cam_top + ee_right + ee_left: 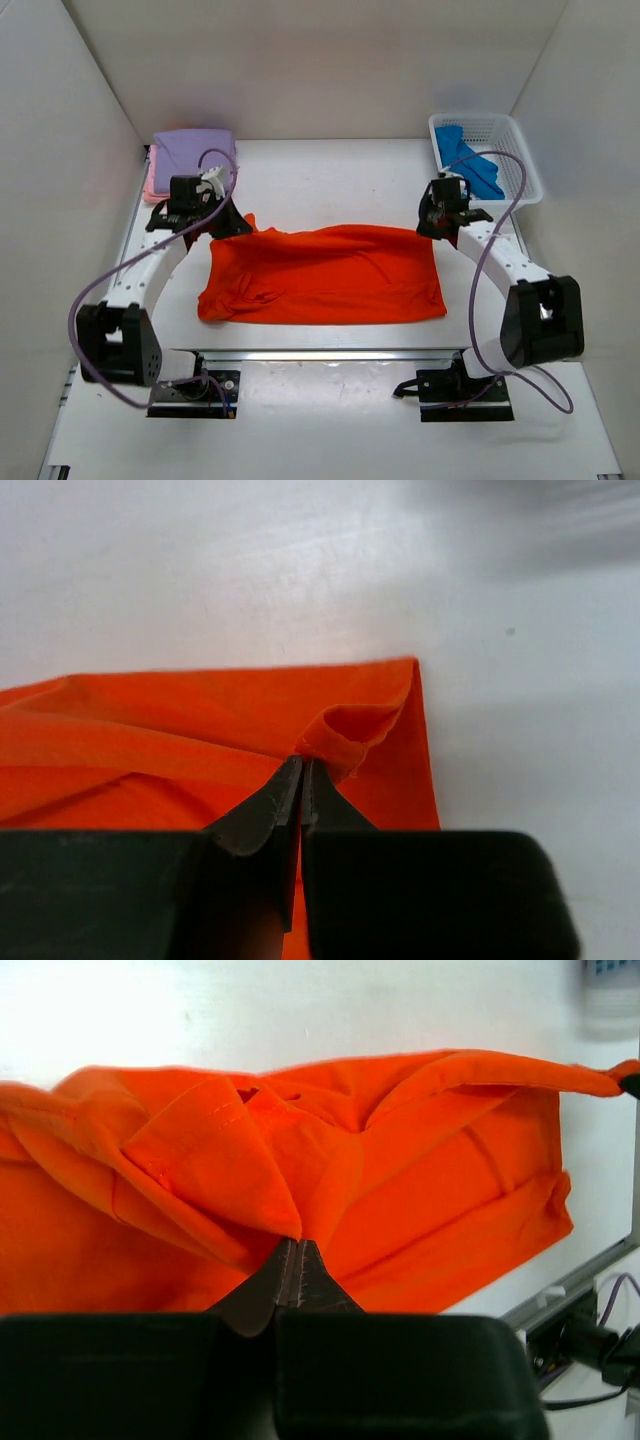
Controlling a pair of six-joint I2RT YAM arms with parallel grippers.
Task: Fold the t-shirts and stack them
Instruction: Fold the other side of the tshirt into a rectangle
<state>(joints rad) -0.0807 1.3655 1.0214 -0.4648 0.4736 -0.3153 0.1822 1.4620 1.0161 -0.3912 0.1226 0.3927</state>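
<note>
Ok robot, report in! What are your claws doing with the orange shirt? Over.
Left gripper shut on orange shirt, far-left corner. Right gripper shut on far-right corner. Purple stack, basket sit apart.

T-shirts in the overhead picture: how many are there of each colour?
orange-red t-shirt: 1
lavender t-shirt: 1
pink t-shirt: 1
blue t-shirt, in the white basket: 1
Total: 4

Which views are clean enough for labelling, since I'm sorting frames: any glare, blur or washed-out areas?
Top external: sharp and evenly lit. Left wrist: the white table behind the bright orange-red cloth t-shirt is washed out, top-right corner blurred. Right wrist: cloth crisp at the shut right gripper, upper-right background smeared grey.
</note>
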